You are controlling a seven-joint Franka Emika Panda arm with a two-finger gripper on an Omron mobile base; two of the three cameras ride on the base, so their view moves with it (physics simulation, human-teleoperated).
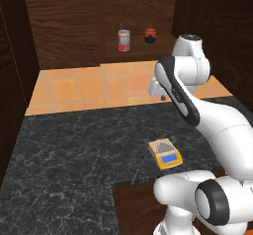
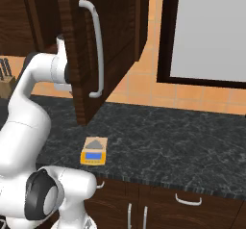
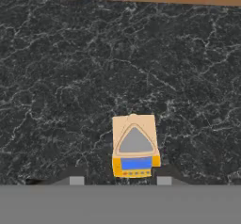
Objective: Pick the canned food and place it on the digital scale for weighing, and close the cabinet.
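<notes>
Canned food (image 1: pixel 124 40) on shelf; cabinet (image 2: pixel 103 40) open.

My two base views look forward and down from behind me; my hand view looks straight down, nearer. All share the scale (image 1: pixel 165 153) (image 2: pixel 94 151) (image 3: pixel 134 145).
</notes>
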